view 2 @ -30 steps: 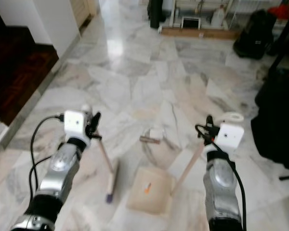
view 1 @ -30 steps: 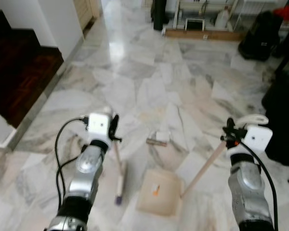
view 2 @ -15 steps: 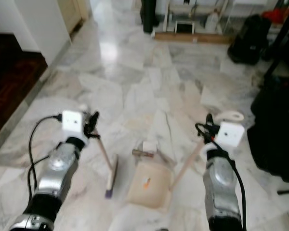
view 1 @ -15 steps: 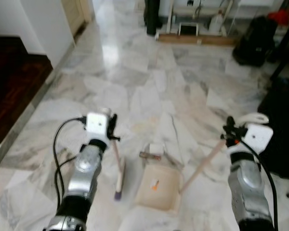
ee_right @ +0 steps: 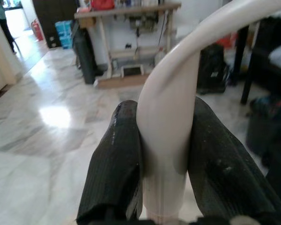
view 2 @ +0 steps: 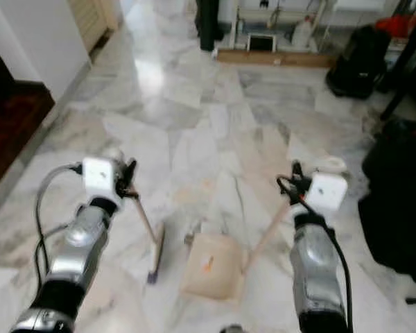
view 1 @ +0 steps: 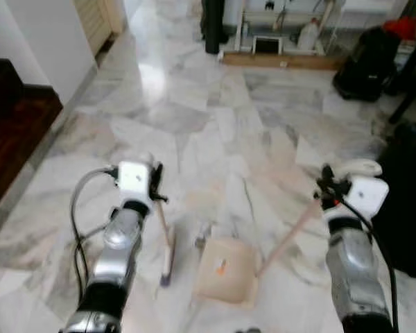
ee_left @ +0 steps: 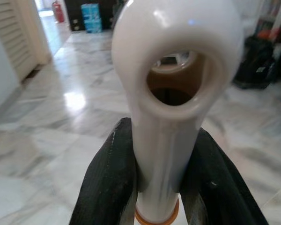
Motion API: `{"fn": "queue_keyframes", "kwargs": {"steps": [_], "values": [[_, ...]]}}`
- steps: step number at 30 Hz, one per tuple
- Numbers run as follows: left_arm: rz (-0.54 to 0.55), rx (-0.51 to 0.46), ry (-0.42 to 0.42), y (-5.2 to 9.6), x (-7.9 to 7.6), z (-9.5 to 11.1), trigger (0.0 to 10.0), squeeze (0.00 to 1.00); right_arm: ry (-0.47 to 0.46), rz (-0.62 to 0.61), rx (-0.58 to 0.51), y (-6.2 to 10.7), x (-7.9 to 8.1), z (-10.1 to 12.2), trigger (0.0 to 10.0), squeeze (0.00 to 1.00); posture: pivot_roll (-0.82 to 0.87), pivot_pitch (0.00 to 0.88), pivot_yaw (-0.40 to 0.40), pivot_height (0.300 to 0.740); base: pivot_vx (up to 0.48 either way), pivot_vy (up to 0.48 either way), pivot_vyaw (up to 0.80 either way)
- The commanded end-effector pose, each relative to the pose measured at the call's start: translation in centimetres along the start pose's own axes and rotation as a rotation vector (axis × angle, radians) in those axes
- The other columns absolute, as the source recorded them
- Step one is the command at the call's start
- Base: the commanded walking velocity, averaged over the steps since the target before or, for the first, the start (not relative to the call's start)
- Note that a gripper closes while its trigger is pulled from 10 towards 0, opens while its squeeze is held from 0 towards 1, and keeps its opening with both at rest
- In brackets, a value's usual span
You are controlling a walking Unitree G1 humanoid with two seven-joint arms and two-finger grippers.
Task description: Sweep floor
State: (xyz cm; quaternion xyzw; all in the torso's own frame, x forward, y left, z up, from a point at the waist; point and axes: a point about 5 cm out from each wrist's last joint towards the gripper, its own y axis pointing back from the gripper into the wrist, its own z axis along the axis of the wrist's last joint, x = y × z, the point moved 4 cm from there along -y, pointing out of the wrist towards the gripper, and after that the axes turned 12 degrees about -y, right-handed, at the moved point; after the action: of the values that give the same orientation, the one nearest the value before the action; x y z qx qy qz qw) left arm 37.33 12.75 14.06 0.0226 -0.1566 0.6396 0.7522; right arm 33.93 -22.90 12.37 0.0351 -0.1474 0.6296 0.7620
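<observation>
Left eye view: debris (view 1: pixel 201 241) now beside dustpan (view 1: pixel 225 271)

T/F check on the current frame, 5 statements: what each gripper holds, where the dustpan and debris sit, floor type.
1. The left gripper is shut on the broom handle. True.
2. The right gripper is open and holds nothing. False: it is shut on the dustpan handle.
3. The dustpan rests on the floor between the two arms. True.
4. The broom head lies on the robot's right of the dustpan. False: it is on the robot's left of it.
5. The floor is carpet. False: glossy marble tiles.
</observation>
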Motion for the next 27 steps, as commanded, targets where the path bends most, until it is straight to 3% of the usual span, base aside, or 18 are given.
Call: {"fn": "queue_keyframes", "kwargs": {"steps": [1, 12, 27], "values": [[0.023, -0.047, -0.012, -0.21, 0.94, 1.17, 10.0, 0.0, -0.008, 0.017, -0.044, -0.23, 0.64, 1.04, 10.0, 0.0, 0.05, 0.133, -0.027, 0.74, 0.424, 0.0, 0.0], [0.036, -0.049, -0.016, -0.21, 1.2, 1.25, 10.0, 0.0, -0.006, 0.016, -0.041, -0.19, 0.53, 0.98, 10.0, 0.0, 0.05, 0.134, -0.028, 0.74, 0.402, 0.0, 0.0], [0.034, -0.055, -0.018, -0.2, 1.08, 1.27, 10.0, 0.0, 0.007, -0.005, -0.035, 0.31, -0.27, 0.74, 10.0, 0.0, 0.04, 0.129, -0.025, 0.74, 0.0, 0.0, 0.0]]}}
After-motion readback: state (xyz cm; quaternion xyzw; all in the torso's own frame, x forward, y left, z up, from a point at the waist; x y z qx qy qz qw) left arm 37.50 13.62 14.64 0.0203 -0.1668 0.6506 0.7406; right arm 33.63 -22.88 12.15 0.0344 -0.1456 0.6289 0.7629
